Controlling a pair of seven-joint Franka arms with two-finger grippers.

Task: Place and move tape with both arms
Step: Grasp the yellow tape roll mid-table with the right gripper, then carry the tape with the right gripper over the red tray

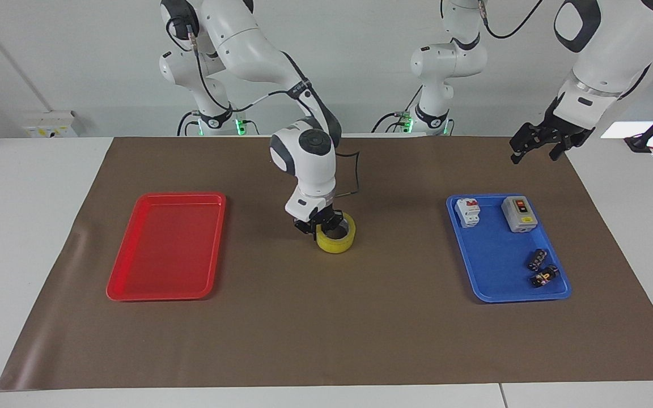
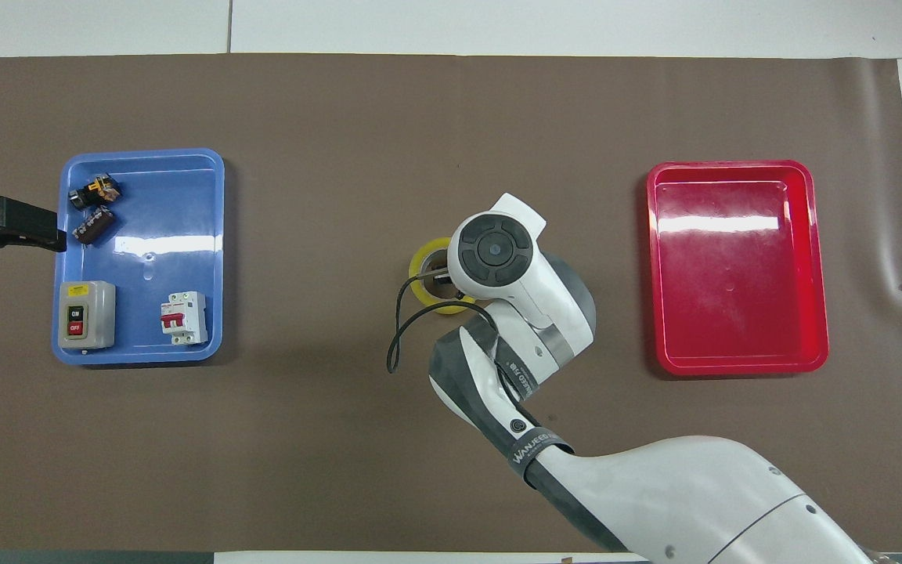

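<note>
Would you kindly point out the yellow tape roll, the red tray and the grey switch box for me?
Tape (image 1: 336, 245): facing view, on the roll's yellow outer wall.
Red tray (image 1: 134, 292): facing view, on its rim.
Grey switch box (image 1: 520, 218): facing view, on its top face.

A brown mat (image 1: 326, 340) covers the table (image 1: 20, 226), bearing red tray (image 1: 134, 283), blue tray (image 1: 488, 277).

A red tray (image 1: 134, 277) lies bare; the blue tray (image 1: 488, 286) holds switchgear (four pieces).
</note>
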